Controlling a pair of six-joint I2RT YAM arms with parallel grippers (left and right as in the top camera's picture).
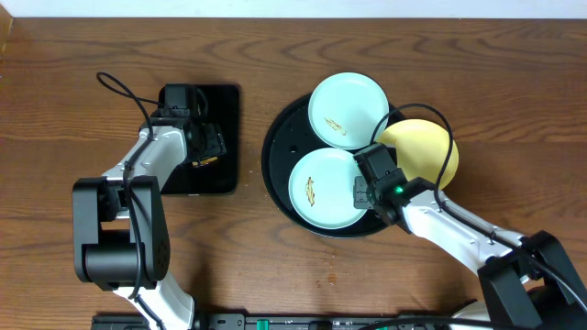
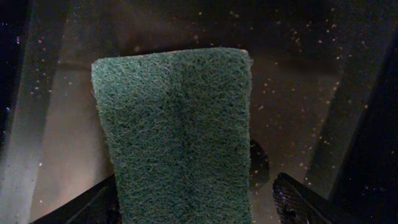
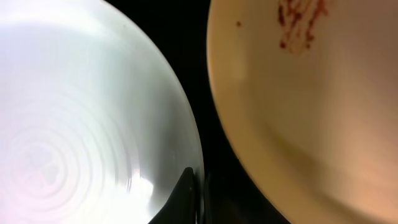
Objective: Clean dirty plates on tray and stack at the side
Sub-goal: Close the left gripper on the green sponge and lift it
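Overhead: tray (image 1: 280,151) right of worktop (image 1: 92,55) centre; far mint plate (image 1: 348,110) and near mint plate (image 1: 321,188) on it, yellow plate (image 1: 426,147) over its right rim. R jaws between near mint plate and yellow plate; L jaws over small tray (image 1: 225,137), left-centre.
L wrist: jaws open either side of green pad (image 2: 177,137).
R wrist: jaws closed, fingertip (image 3: 186,193) at near mint plate's rim, grip unclear; yellow plate has red-brown smear (image 3: 298,25).

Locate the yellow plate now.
Overhead view: the yellow plate sits at the right edge of the round black tray, beside the upper mint plate and the lower mint plate.
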